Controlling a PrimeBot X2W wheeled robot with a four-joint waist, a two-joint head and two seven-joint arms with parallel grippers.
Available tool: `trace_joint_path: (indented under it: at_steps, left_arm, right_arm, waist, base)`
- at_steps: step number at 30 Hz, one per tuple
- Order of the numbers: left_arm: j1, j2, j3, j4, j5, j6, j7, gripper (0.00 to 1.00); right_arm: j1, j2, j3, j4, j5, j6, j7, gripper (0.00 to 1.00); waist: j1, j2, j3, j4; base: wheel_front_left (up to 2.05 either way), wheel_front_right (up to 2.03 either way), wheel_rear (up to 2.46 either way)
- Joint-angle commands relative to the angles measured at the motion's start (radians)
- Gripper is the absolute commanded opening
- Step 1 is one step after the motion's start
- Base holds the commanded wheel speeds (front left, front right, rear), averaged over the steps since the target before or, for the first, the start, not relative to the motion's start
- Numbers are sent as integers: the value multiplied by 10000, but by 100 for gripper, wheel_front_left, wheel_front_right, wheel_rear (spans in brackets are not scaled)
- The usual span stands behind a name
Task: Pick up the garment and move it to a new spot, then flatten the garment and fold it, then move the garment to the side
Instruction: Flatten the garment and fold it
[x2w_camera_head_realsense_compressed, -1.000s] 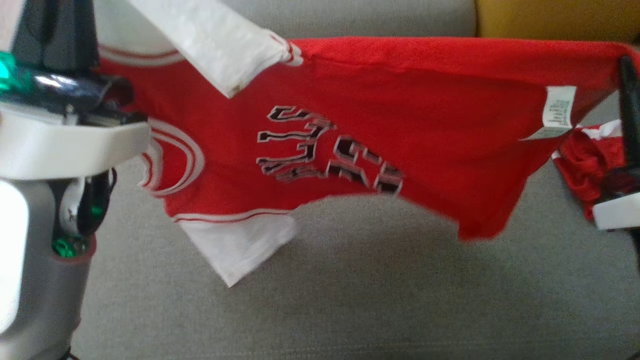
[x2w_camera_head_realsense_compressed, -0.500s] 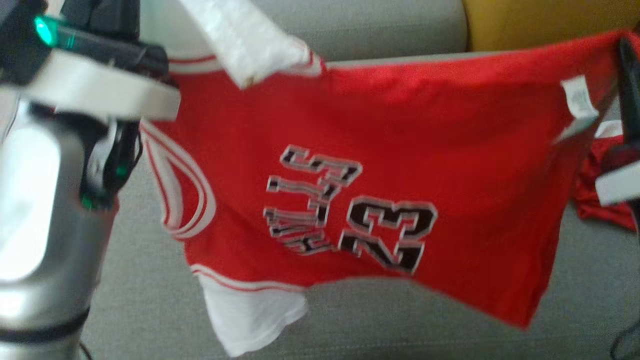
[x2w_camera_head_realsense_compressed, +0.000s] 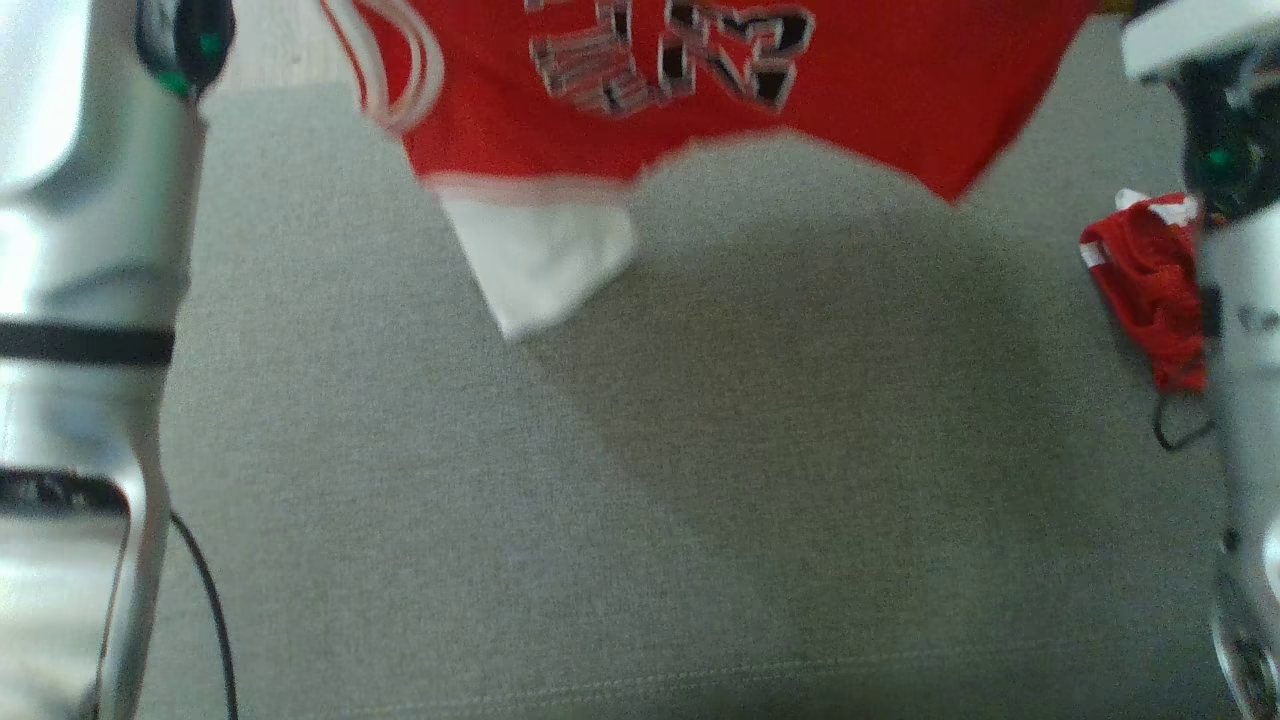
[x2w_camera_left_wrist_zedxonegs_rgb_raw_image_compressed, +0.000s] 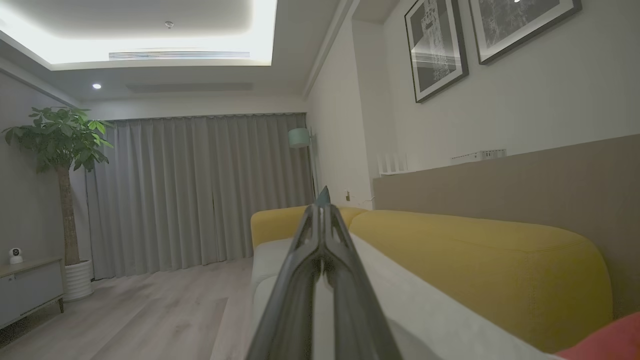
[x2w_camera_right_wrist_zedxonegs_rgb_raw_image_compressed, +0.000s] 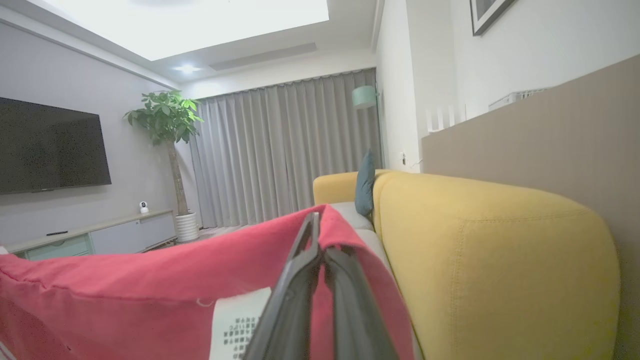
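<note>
We work over a grey sofa seat (x2w_camera_head_realsense_compressed: 700, 480) with a yellow backrest (x2w_camera_right_wrist_zedxonegs_rgb_raw_image_compressed: 500, 260); a teal cushion (x2w_camera_right_wrist_zedxonegs_rgb_raw_image_compressed: 365, 182) stands against the backrest at its far end. The room beyond has a pale wood floor (x2w_camera_left_wrist_zedxonegs_rgb_raw_image_compressed: 150, 310), full-length grey curtains (x2w_camera_left_wrist_zedxonegs_rgb_raw_image_compressed: 200, 190), a potted plant (x2w_camera_left_wrist_zedxonegs_rgb_raw_image_compressed: 60, 145), a wall-mounted television (x2w_camera_right_wrist_zedxonegs_rgb_raw_image_compressed: 50, 145) and framed pictures (x2w_camera_left_wrist_zedxonegs_rgb_raw_image_compressed: 435, 45). A crumpled red cloth (x2w_camera_head_realsense_compressed: 1150, 280) lies on the seat at the right. The garment (x2w_camera_head_realsense_compressed: 760, 110), a red jersey with a white sleeve and black lettering, hangs spread over the seat at the top of the head view and casts a shadow below. The left forearm (x2w_camera_head_realsense_compressed: 80, 250) and right forearm (x2w_camera_head_realsense_compressed: 1240, 400) run up the edges of that view. The right gripper (x2w_camera_right_wrist_zedxonegs_rgb_raw_image_compressed: 320, 232) is clamped on the garment's red edge, beside a white care label (x2w_camera_right_wrist_zedxonegs_rgb_raw_image_compressed: 235, 325). The left gripper (x2w_camera_left_wrist_zedxonegs_rgb_raw_image_compressed: 323, 210) has its fingers pressed together on the garment's white fabric.
</note>
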Motion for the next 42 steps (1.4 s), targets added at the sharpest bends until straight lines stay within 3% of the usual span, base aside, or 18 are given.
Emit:
trace_joint_path:
  at_steps: [1,9,17,24,32,37,42]
  left_arm:
    - [-734,302,325,32,108,-37,-90,0]
    - [-1000,-389,910,1375,-11,-169,-113,0]
    - [919,-903,1639,2218,-311,-463,-115,0]
    - [2835,-1099,2527,1593,-498,-620,-115,0]
    - [5805,-1001,3224,-759,-242,-634,-116,0]
    - [8376,-694,3332,-2750,-51,-359,141,0]
    - [11005,-654,3335,-5406,-42,261,1595,0]
  right_arm:
    - [-655,300,285,274,71,39,-301,0]
    - [-2496,968,1740,4117,528,39,-1620,0]
    - [-2044,1129,3211,5472,1617,39,-2128,0]
    - [-240,708,4116,4718,3124,39,-2391,0]
    - [2306,-401,4301,2823,3973,39,-2530,0]
    - [4362,-997,3902,1674,4118,39,-2290,0]
    - [6336,-1206,3114,613,3998,39,-1407,0]
  waist:
    - [0,0,83,-15]
    - [0,0,1581,366]
    - [0,0,2719,652]
    - [0,0,2725,714]
    - [0,0,2067,764]
    - [0,0,1247,789]
    - [0,0,492,839]
  base:
    - [0,0,0]
    - [0,0,0]
    - [0,0,0]
    - [0,0,0]
    - [0,0,0]
    - [0,0,0]
    - [0,0,0]
